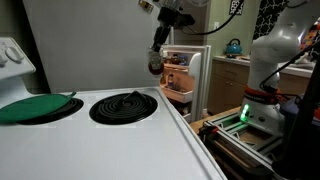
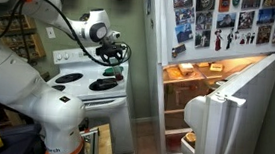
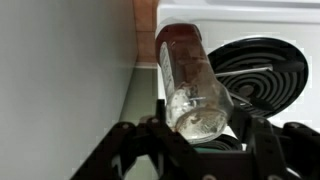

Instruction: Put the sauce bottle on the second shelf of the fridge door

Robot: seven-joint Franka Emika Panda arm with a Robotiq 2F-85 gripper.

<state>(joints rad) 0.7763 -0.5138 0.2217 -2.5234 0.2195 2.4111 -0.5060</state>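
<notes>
The sauce bottle (image 3: 190,85) was gripped between the dark jaws of the gripper (image 3: 196,132), which were clenched on its clear, rounded body. In the wrist view the bottle was seen lengthwise: glassy and translucent at the near end, with dark red-brown contents at the far end. Which end carried the cap could not be told.

In an exterior view the bottle (image 1: 155,64) was held in the air below the gripper, above the far edge of the bench (image 1: 120,145), a smooth white stove top. It touched neither the bench nor the fridge. A black spiral coil burner (image 1: 123,105) was set into the bench. On the neighbouring burner lay a flat, round, dark green piece (image 1: 35,106) of matte look. The same ridged coil (image 3: 262,70) was seen just beside the bottle in the wrist view, and a plain pale panel (image 3: 60,70) filled the other side.

Beyond the bottle the fridge door (image 1: 204,72) stood open. Its inner side was fitted with stacked white rail shelves carrying orange and brown items, and the bottle was not yet on any of them. A small teal kettle (image 1: 232,46) was seen on a counter further back. In an exterior view the glossy white arm (image 2: 35,98) was curved before the stove, and the open fridge (image 2: 192,87) was lit warmly inside.
</notes>
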